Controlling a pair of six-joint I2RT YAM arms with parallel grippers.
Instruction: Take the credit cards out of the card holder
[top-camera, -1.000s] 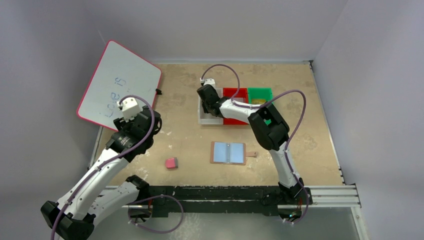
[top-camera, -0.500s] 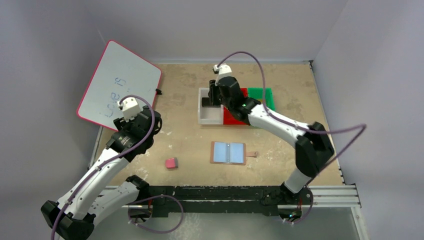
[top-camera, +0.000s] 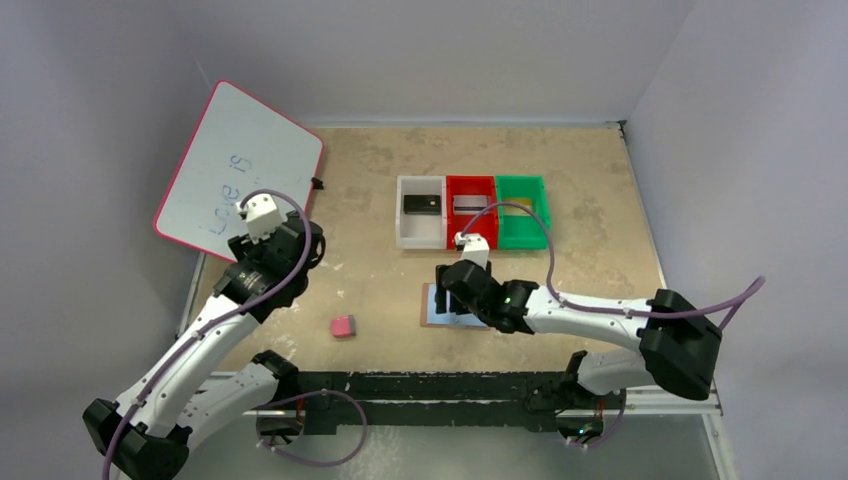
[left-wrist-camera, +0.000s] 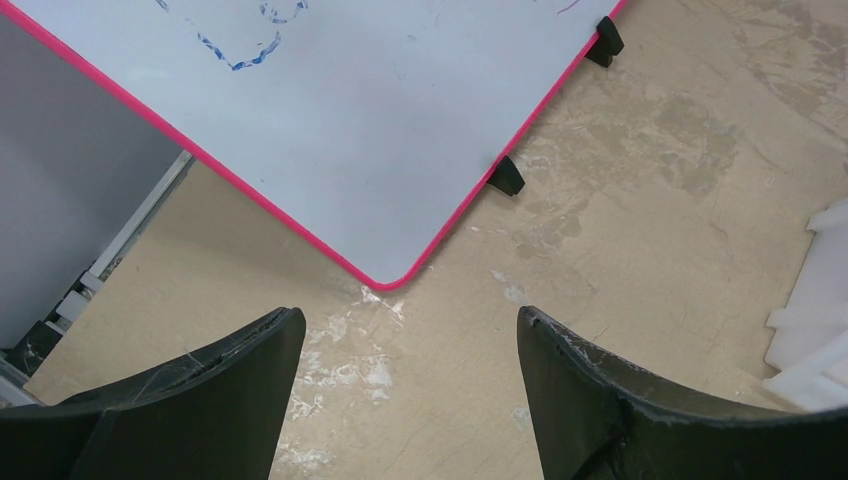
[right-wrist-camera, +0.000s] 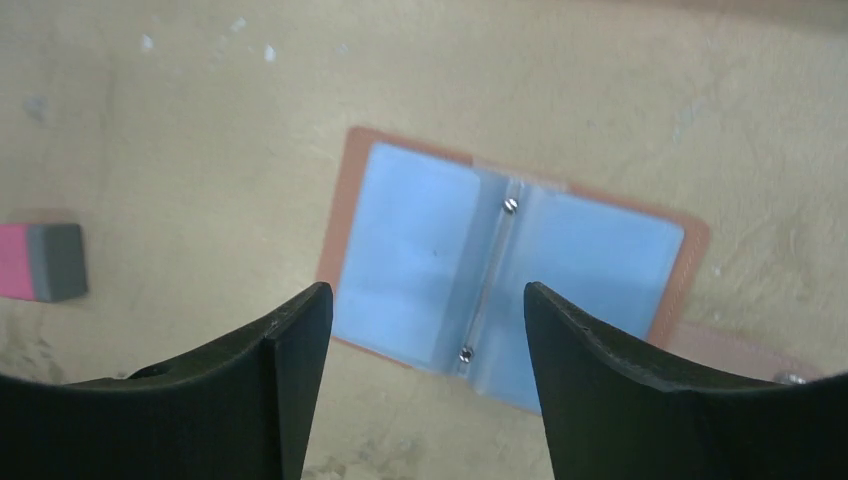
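Tan leather card holder lies open flat at table centre, near side of bins. Right gripper hovers over it, jaws apart, empty. Left gripper open, idle at left by whiteboard. Black card in white bin, grey card in red bin. Sleeves look empty; next move: check for leftover card.

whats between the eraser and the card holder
Nothing. The right wrist view shows only bare tabletop between the pink-and-grey eraser and the open card holder.
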